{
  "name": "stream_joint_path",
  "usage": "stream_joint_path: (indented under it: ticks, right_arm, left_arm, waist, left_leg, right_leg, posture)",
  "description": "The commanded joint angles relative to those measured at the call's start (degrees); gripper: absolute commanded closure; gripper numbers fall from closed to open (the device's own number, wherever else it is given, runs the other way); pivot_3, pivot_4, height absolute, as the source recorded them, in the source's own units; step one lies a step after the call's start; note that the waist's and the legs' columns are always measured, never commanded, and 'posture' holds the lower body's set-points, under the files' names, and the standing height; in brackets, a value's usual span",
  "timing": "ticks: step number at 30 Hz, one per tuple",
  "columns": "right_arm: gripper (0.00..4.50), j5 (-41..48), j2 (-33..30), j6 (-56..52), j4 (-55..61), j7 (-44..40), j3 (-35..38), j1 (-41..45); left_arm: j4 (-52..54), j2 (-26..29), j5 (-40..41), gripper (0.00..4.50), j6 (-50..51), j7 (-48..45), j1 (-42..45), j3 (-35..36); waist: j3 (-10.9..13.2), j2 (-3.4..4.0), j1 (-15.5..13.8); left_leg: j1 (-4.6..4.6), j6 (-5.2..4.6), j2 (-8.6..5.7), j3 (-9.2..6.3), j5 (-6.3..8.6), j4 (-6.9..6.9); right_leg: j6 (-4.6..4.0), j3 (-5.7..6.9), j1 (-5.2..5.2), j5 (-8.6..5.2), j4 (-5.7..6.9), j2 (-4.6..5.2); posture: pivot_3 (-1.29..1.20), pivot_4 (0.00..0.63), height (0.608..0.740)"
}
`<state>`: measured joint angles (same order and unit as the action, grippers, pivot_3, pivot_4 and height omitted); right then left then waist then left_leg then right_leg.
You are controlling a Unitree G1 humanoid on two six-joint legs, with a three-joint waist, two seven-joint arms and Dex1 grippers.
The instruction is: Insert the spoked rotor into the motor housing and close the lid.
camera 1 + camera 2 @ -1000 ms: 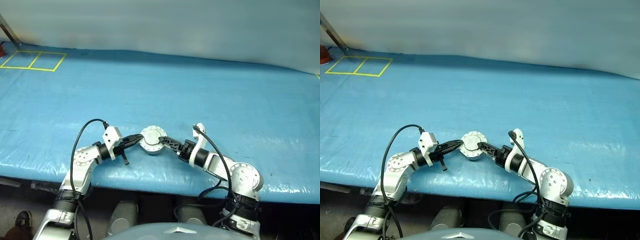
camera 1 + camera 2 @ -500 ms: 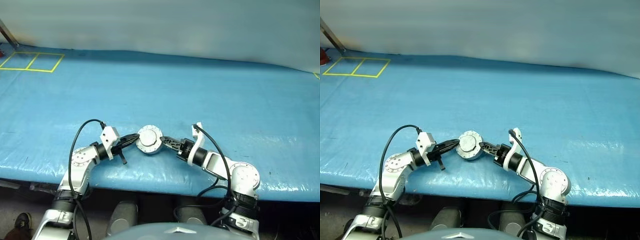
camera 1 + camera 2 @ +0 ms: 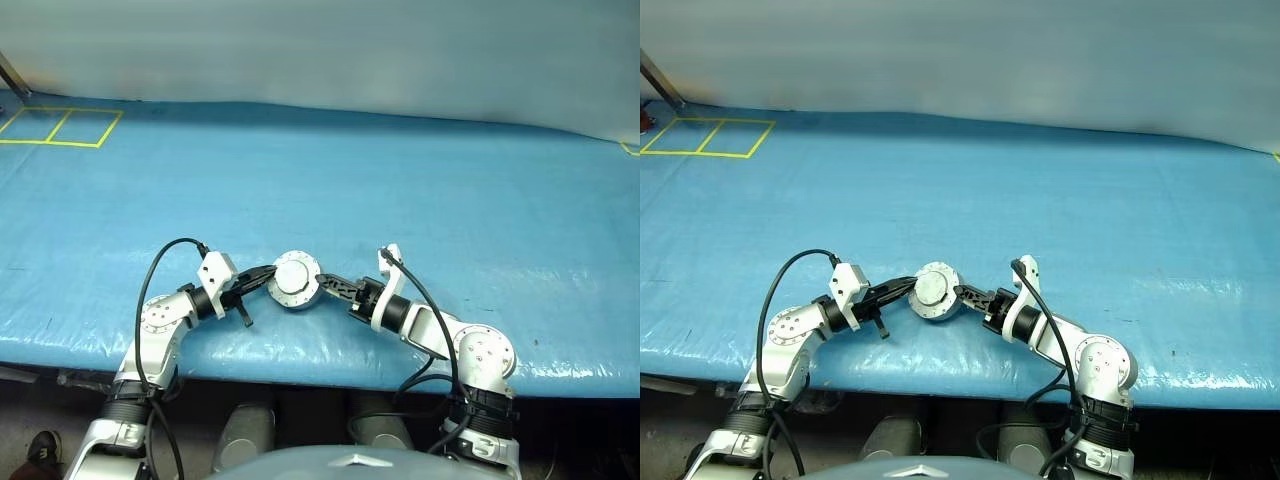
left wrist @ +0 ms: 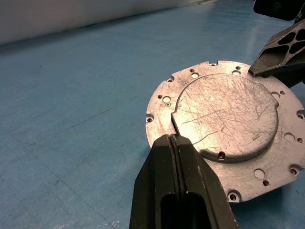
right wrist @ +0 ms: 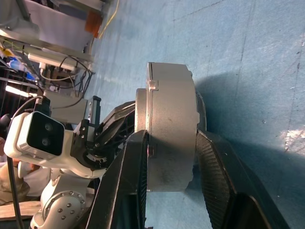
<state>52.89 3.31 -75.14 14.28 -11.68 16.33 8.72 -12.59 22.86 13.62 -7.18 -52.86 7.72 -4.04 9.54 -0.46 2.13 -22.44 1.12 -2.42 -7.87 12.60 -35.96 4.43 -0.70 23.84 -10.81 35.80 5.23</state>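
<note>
Left wrist view: lid (image 4: pixel 228 124) scratched, no readable markings.

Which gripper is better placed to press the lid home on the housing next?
Probably left. The left gripper, shut, rests on top of the lid, while the right gripper clamps the closed motor housing top and bottom, steadying it.

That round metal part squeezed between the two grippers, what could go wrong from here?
The right gripper clamps the closed motor housing only by its flat faces, so it might slip or tilt. The shut left gripper rests on the lid; pressing there could skew it. The assembly sits near the table edge.
</note>
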Motion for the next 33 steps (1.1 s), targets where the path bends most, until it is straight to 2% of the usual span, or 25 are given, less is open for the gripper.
stream_joint_path:
  ticks: [1,5,12,19,26,30,33]
  right_arm:
    - [3.30,3.26,2.26,-0.02,-1.05,1.78,1.27,0.70]
    - [3.30,8.12,4.80,0.66,-3.16,5.64,5.13,1.96]
    - [3.30,18.47,6.79,3.32,-7.17,14.84,9.22,3.78]
    - [3.30,28.70,7.02,9.32,-8.77,22.09,9.29,5.35]
    - [3.30,37.53,7.67,17.34,-7.39,26.01,6.70,7.03]
    - [3.30,40.13,6.78,20.10,-6.12,25.66,4.28,7.47]
    - [3.30,41.57,5.83,21.93,-5.15,25.48,2.74,7.54]
  left_arm:
    - [0.50,-0.18,-0.55,4.50,0.22,0.12,-0.38,-0.75]
    - [1.55,-1.39,2.43,4.50,2.05,1.53,-0.41,1.45]
    - [7.30,-5.49,15.10,4.50,14.64,7.52,-0.14,9.24]
    - [13.80,-8.97,26.23,4.50,26.82,14.79,-1.05,15.13]
    - [17.91,-13.47,35.61,4.50,35.92,18.53,-3.04,16.39]
    - [16.87,-16.96,38.04,3.62,37.21,21.59,-3.49,17.60]
    - [16.36,-19.19,39.75,2.53,37.74,23.42,-3.94,18.46]
  waist:
    - [0.00,0.00,0.01]
    - [0.01,0.01,-0.02]
    - [0.10,0.01,-0.04]
    - [0.15,0.03,0.14]
    - [0.24,0.07,0.27]
    - [0.24,0.06,0.29]
    - [0.24,0.06,0.28]
  left_leg:
    - [0.00,0.00,0.00,0.00,0.00,0.00]
    - [-0.04,0.00,0.00,0.00,0.00,0.00]
    - [-0.18,-0.01,-0.03,-0.08,0.00,0.01]
    - [-0.17,-0.01,-0.02,-0.06,0.00,0.02]
    - [-0.18,-0.02,-0.01,-0.04,0.00,0.02]
    - [-0.17,-0.02,0.00,-0.05,0.00,0.02]
    - [-0.18,-0.02,0.00,-0.05,0.00,0.02]
  right_leg:
    - [0.00,0.00,0.00,0.00,0.00,0.00]
    - [0.00,0.00,0.02,0.00,-0.01,0.00]
    - [0.06,0.03,0.11,0.04,-0.03,0.00]
    - [0.05,0.03,0.10,0.03,-0.02,-0.02]
    - [0.01,0.01,0.10,0.01,-0.04,-0.04]
    - [0.00,0.02,0.09,0.00,-0.04,-0.07]
    - [-0.01,0.01,0.10,0.00,-0.06,-0.07]
  posture:
    - [0.00,0.150,0.740]
    - [0.00,0.150,0.740]
    - [0.00,0.150,0.740]
    - [0.00,0.150,0.740]
    - [0.00,0.150,0.740]
    - [0.00,0.150,0.740]
    - [0.00,0.150,0.740]
